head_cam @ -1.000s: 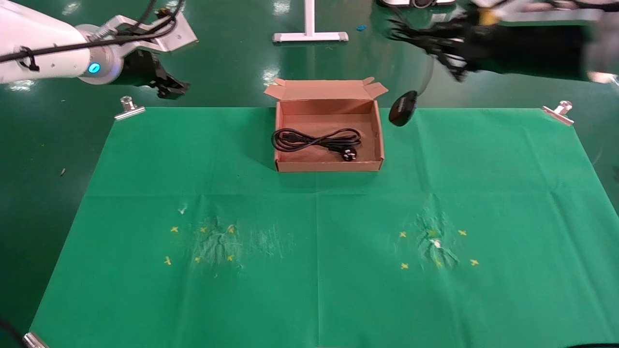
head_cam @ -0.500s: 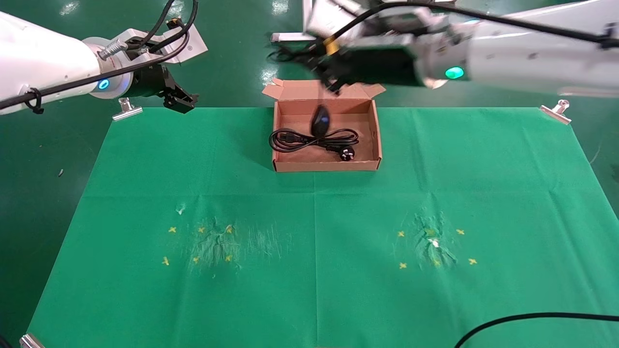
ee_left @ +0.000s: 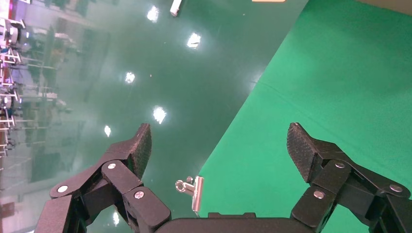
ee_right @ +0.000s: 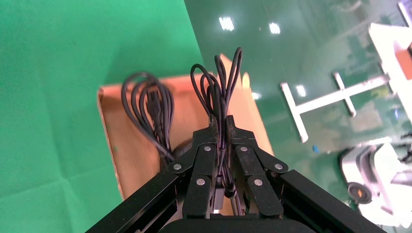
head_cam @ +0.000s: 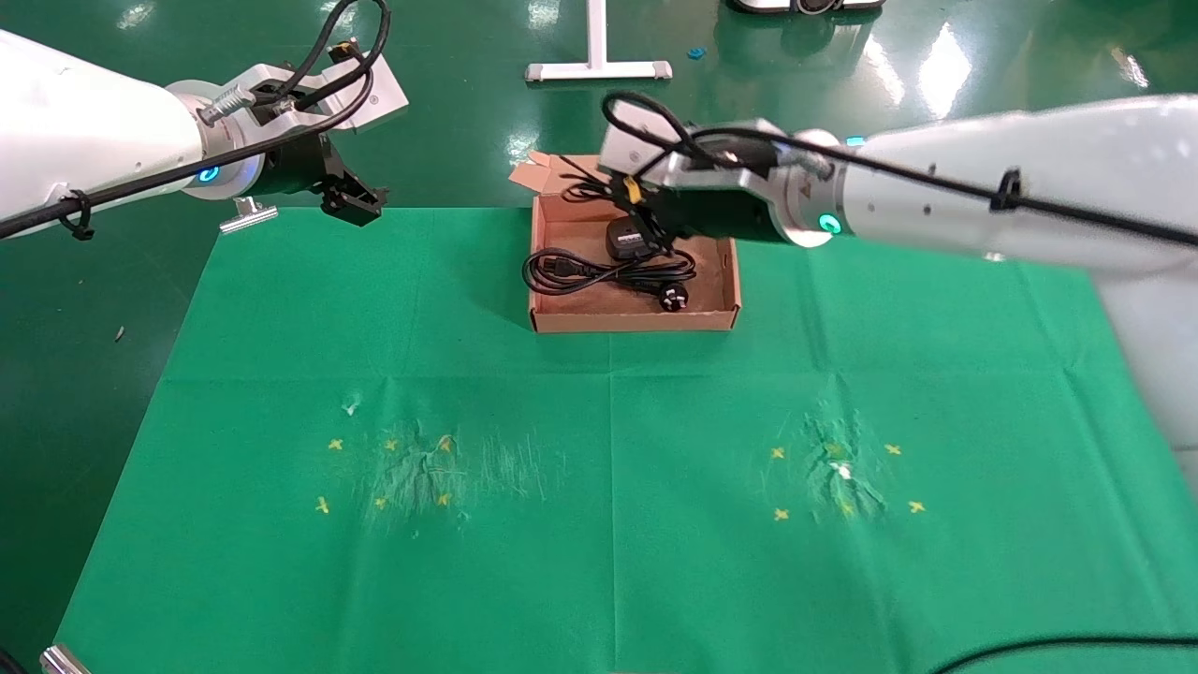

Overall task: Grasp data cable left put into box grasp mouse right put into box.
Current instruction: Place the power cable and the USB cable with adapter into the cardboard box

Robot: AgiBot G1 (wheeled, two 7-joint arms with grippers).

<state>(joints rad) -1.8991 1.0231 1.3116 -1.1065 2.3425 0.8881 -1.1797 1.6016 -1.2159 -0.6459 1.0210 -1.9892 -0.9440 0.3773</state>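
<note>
Right gripper (head_cam: 646,225) clamped on the mouse (head_cam: 625,240) wire, mouse hanging inside the box (head_cam: 636,321) at desk's far edge, above the data cable (head_cam: 608,270); lower fully before releasing. Left gripper (head_cam: 351,197) apart, parked far-left corner

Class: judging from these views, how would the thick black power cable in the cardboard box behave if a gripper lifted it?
The thick black rubbery power cable would probably sag and uncoil, since it lies in loose loops. Its chunky pronged plug looks heaviest, so that end would likely dangle.

One box (head_cam: 633,321), one cable (head_cam: 599,271), one mouse (head_cam: 625,241), two grippers: left (head_cam: 354,198), right (head_cam: 646,220); two clips, one (head_cam: 245,214) visible in full.
</note>
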